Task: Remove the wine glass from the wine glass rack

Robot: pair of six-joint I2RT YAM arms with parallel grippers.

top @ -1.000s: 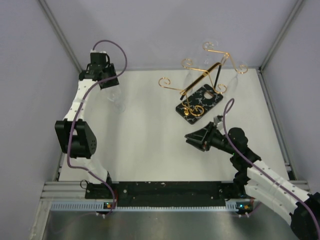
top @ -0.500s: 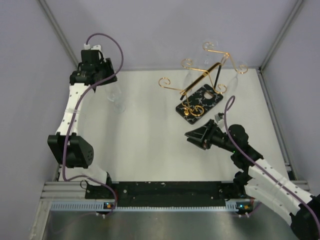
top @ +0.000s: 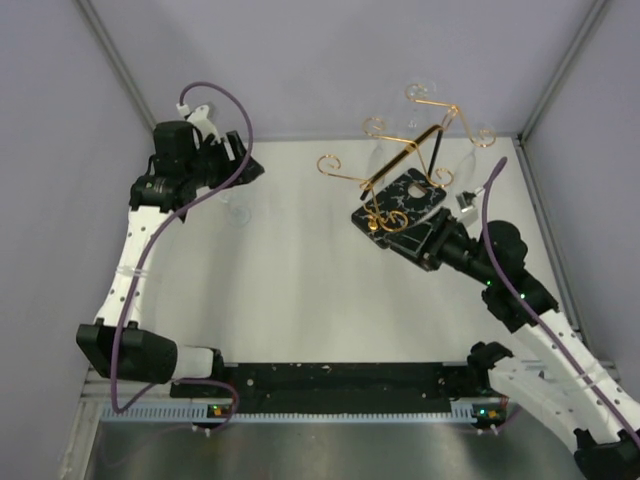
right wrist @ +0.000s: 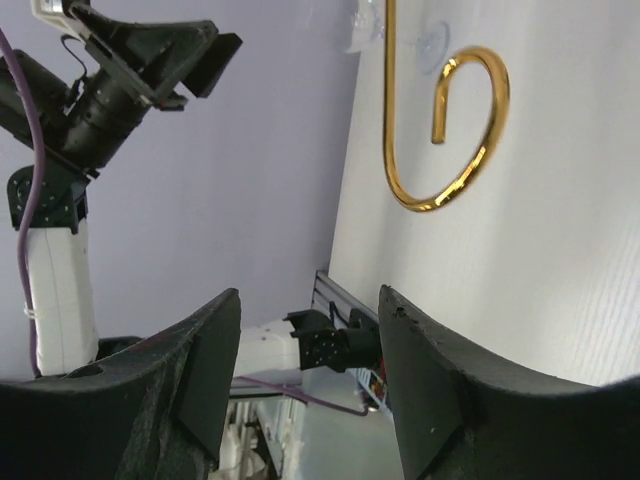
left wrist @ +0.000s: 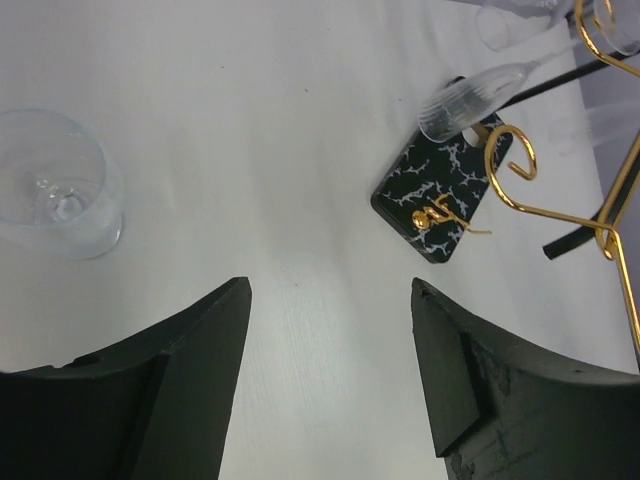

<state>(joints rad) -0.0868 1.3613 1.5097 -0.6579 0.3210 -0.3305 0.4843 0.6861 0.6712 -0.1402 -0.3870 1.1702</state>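
Stem of the fragile, slick wine glass (left wrist: 465, 98) is being judged the safest hold, while left gripper (left wrist: 330, 290) and right gripper (right wrist: 308, 295) are being held open, empty.

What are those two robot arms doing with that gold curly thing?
The job is taking a wine glass off the gold rack. One wine glass stands on the table near the left hand, which is open and empty. The right hand, also open, is close beside the rack's black base. Another glass hangs on the rack.

I cannot read any words, numbers or signs here. I see no letters on my arms or on the table.
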